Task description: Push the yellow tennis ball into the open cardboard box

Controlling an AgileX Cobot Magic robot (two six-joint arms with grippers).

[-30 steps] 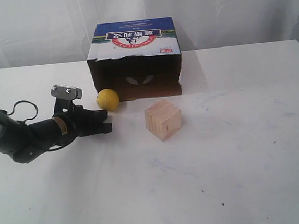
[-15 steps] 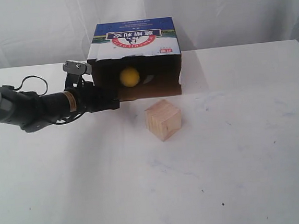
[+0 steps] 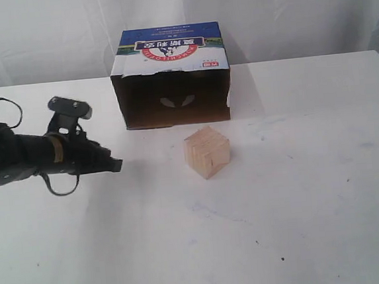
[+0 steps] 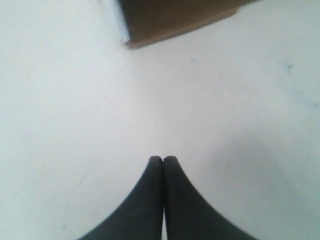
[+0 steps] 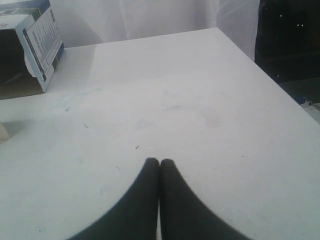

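— Where do we stand with the yellow tennis ball?

— We cannot see it in any view. The open cardboard box (image 3: 171,84) lies ahead of our left tool (image 3: 115,166) and well apart from it, with its mouth dark. We judge the ball is somewhere inside that shadow.

— And the tools?

— The left tool is clenched tight, tips together over bare tabletop (image 3: 281,207) and gripping nothing. The right tool (image 5: 159,162) is clenched the same way and idle, with the box far beyond its tip.

— So we're pulling back. How do we do that well?

— We keep the left tool clenched and low, and draw it straight away from the box mouth. We must not sweep sideways toward the wooden cube (image 3: 207,152), which stands off to the side of the tip. We should also pause and watch the mouth in case the ball rolls back out.

— What differs from earlier?

— A second ago the ball sat just beyond the tool's tip, by the box's near corner. Half a second ago it was in the mouth, with the tool reaching right to the opening. Now the ball is out of sight and the tool has come away from the box. The cube has not moved.
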